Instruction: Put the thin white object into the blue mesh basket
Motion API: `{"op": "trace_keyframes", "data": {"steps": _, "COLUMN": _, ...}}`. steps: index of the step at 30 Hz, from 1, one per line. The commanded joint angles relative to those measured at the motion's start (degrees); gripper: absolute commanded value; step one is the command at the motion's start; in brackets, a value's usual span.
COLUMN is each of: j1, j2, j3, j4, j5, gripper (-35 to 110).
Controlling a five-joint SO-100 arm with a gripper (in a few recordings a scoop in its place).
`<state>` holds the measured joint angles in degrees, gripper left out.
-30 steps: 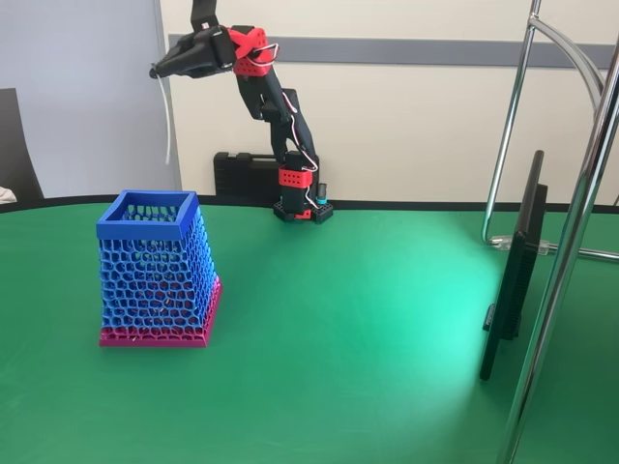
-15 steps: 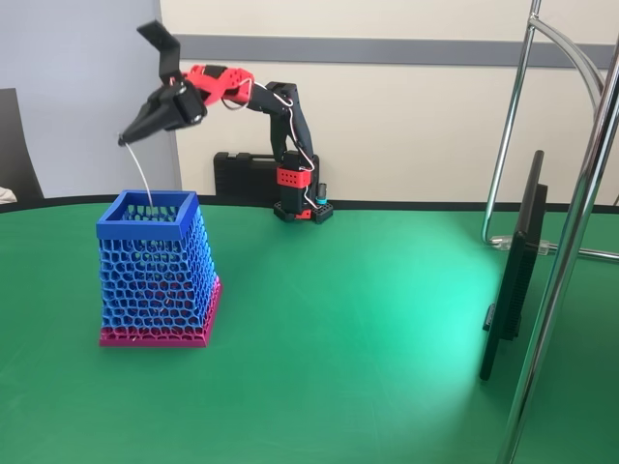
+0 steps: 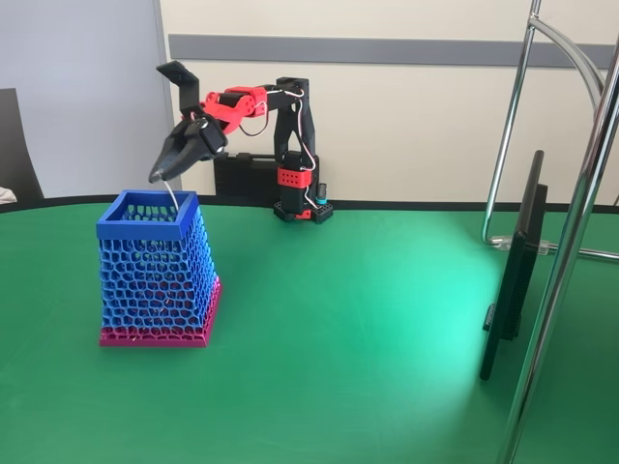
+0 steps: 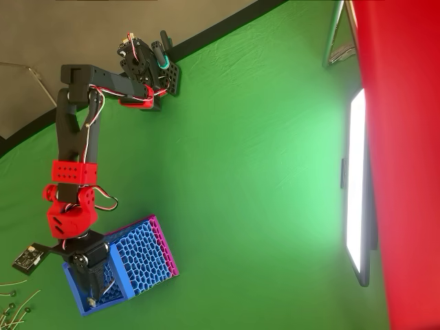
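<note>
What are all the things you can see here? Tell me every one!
Basket: one, blue mesh with a pink base, standing on the left of the table in the fixed view.
White strip: one, thin and white, falling from the gripper, its lower end dipping into the basket's top.
Table: one, green.
Black case: one, against the wall behind the arm.
Screen: one, black, upright at the right.
Metal stand: one, shiny chrome, far right.
Thin white pieces: several, at the overhead view's lower left edge.
Arm: one, black and red.
Gripper: one, black, letting go of the strip above the basket.
</note>
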<state>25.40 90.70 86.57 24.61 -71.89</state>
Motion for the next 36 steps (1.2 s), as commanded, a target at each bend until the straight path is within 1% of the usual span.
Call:
{"op": "trace_keyframes", "data": {"steps": 1, "j1": -1.32, "j2": 6.50, "j3": 2.99, "j4": -1.76, "j5": 0.18, "gripper": 20}}
{"op": "trace_keyframes", "data": {"steps": 10, "j1": -4.04, "j2": 15.91, "j3": 12.74, "j4": -3.69, "j5": 0.44, "gripper": 19}}
{"op": "trace_keyframes", "data": {"steps": 20, "j1": -9.40, "j2": 28.56, "j3": 25.14, "j4": -4.04, "j5": 1.85, "gripper": 19}}
{"op": "trace_keyframes", "data": {"steps": 31, "j1": -16.61, "j2": 45.88, "j3": 41.40, "j4": -0.44, "j5": 8.61, "gripper": 18}}
{"op": "trace_keyframes", "data": {"steps": 33, "j1": -18.37, "j2": 49.31, "j3": 44.47, "j4": -0.18, "j5": 10.90, "gripper": 18}}
{"op": "trace_keyframes", "data": {"steps": 36, "j1": -21.45, "j2": 55.11, "j3": 47.99, "j4": 2.99, "j5": 14.77, "gripper": 18}}
